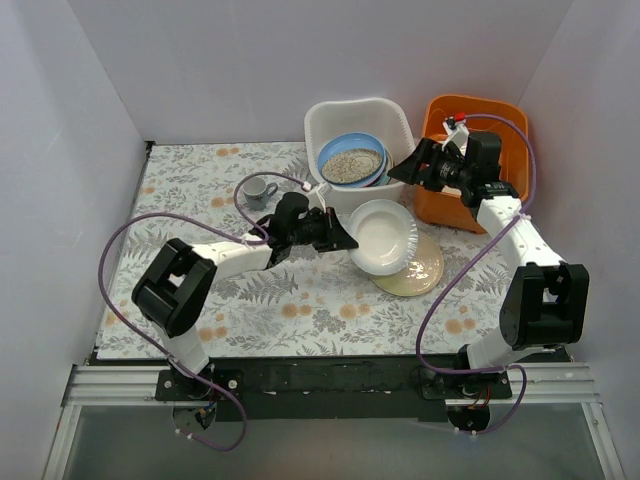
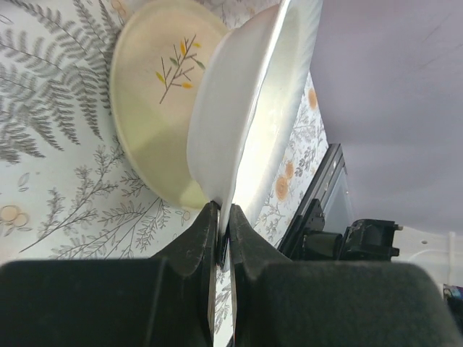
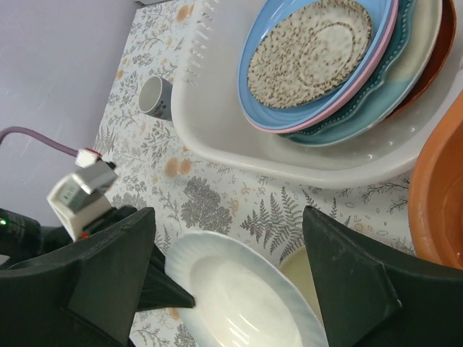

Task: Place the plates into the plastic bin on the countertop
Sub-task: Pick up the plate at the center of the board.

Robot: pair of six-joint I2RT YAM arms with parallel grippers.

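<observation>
fern-printed countertop (image 1: 200,190) runs from the arm bases back to the white walls. nearest, the left pincer (image 1: 346,240) is pinching a white plate (image 1: 385,235) by its rim. the plate is tilted up ahead of the fingers and clear of the counter, probably so it can pass over a wall. just beneath it a cream plate (image 1: 425,275) lies flat, not yet taken. farther back the right pincer (image 1: 403,170) hangs spread, holding nothing, seemingly about to take the white plate from the left one. past the left pincer stands the bin (image 1: 330,112), already stacked with plates, a speckled plate (image 1: 351,165) on top. the white one likely goes onto that stack.
</observation>
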